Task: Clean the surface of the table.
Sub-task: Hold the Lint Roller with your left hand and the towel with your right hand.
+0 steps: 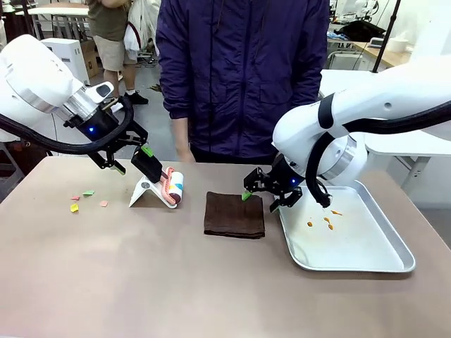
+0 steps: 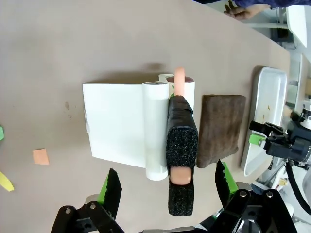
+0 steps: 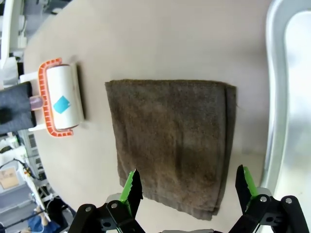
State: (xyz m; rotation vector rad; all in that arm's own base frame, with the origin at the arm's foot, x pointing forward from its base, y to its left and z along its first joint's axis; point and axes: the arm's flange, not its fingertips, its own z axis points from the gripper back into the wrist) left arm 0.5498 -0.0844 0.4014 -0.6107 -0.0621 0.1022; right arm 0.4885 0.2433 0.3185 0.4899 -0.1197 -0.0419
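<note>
Looking down my left gripper (image 2: pixel 166 179): jaws spread wide, green-padded fingers (image 2: pixel 112 187) on either side of a black foam-wrapped handle (image 2: pixel 181 141), neither pad touching it. A pink core pokes out at both ends of the foam. The handle belongs to a white roller (image 2: pixel 156 131), which rests on a white stand (image 2: pixel 114 121) on the table (image 2: pixel 73 43). Just past the handle lies a folded dark brown cloth (image 2: pixel 221 128), then a silver tray (image 2: pixel 265 116) with the right gripper (image 2: pixel 256 133) at its edge. Paper scraps lie on the other side of the stand – orange (image 2: pixel 41 156), yellow (image 2: pixel 4 181), green (image 2: pixel 1 132). A person's hand (image 2: pixel 240 10) rests at the table's far edge.
</note>
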